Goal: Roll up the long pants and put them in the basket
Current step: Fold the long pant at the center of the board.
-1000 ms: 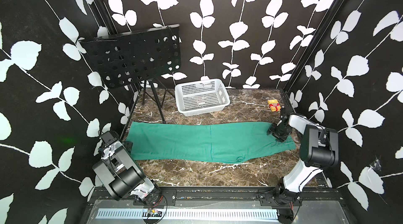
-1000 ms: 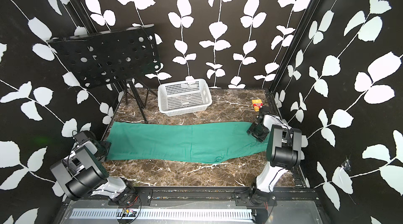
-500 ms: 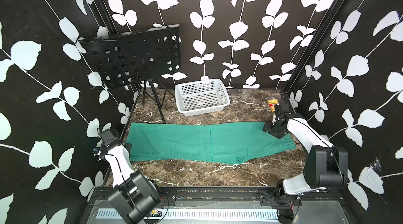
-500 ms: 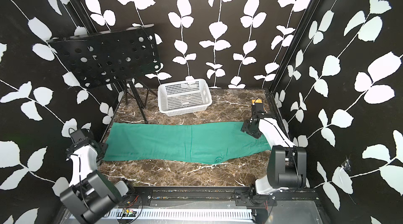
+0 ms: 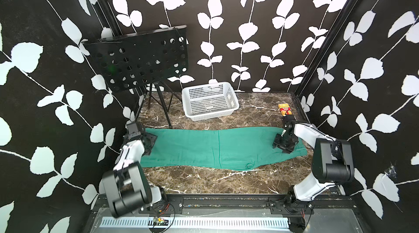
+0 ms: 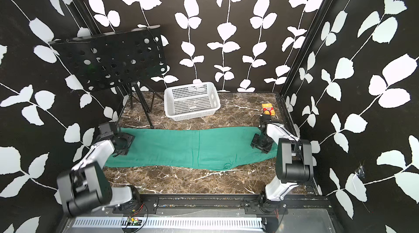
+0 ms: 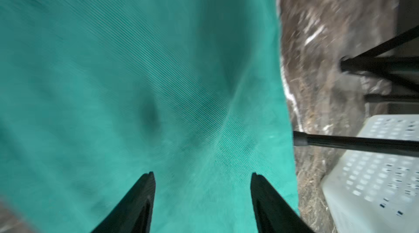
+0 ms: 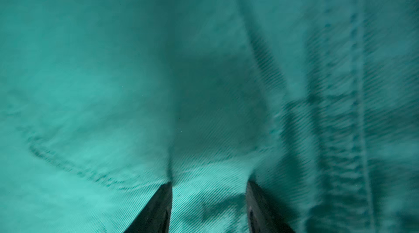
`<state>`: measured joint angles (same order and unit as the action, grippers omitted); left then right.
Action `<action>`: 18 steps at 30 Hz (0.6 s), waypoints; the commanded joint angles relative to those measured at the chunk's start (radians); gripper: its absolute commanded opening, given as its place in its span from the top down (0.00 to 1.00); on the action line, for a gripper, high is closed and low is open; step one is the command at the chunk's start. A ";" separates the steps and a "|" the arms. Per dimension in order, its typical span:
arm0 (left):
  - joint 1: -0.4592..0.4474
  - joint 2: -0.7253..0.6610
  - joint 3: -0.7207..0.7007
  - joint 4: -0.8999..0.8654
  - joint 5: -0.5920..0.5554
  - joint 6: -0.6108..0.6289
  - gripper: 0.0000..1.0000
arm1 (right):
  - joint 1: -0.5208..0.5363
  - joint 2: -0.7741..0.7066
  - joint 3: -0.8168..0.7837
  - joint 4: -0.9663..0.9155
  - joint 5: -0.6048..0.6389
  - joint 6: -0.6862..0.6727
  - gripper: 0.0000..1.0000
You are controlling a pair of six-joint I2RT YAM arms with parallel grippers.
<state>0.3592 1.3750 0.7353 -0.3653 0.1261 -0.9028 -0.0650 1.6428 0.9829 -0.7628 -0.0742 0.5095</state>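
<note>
Moved: left pincer (image 7: 201,174), right pincer (image 8: 209,182) came over long pants (image 5: 217,148).
Jaws: both part open.
Surface: brown marble desk (image 5: 204,179); leaf-print walls (image 5: 226,27).
Writing: red-yellow box (image 5: 284,109) label unreadable.

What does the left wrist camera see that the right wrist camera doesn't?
Only the left wrist view shows the marble table, the black stand legs and the white basket. Only the right wrist view shows a stitched seam close up. Both show the long pants filling most of the picture, with that arm's gripper over them, jaws apart: the left gripper and the right gripper.
</note>
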 commanded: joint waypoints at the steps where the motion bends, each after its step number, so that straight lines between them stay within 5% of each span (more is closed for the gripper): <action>1: 0.002 0.039 0.031 0.020 -0.034 -0.035 0.35 | -0.043 0.016 -0.030 -0.012 0.055 0.003 0.46; 11: 0.059 -0.028 -0.059 -0.269 -0.299 -0.121 0.39 | -0.173 0.009 -0.035 -0.017 0.120 0.000 0.45; 18: 0.059 -0.076 0.030 -0.306 -0.263 -0.010 0.38 | -0.087 -0.153 -0.021 0.014 0.028 -0.047 0.43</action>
<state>0.4187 1.3289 0.6991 -0.6144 -0.1280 -0.9707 -0.2043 1.5875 0.9707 -0.7593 -0.0189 0.4915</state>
